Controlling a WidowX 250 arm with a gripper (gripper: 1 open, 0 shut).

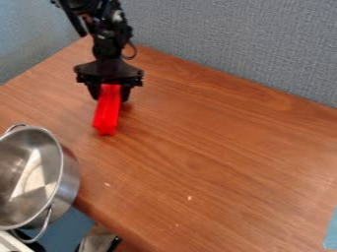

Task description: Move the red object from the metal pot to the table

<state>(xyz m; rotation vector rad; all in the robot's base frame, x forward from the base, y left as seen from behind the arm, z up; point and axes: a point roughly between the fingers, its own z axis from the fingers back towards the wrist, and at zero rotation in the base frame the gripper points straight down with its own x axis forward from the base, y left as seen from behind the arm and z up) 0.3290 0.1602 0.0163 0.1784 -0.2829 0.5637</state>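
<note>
The red object [106, 111], a bright red elongated block, is over the brown table [224, 148] at the back left, its long side running toward the front. My gripper [109, 89] reaches down from above, and its black fingers [93, 87] clamp the block's far end from both sides, so it is shut on the block. Whether the block's near end rests on the wood or hangs just above it I cannot tell. The metal pot [16, 167] stands at the table's front left corner, shiny, with nothing in it, well apart from the block.
A blue-grey wall [237, 39] runs behind the table. The table's front edge [145, 239] cuts diagonally across the lower part of the view, with dark clutter on the floor below it.
</note>
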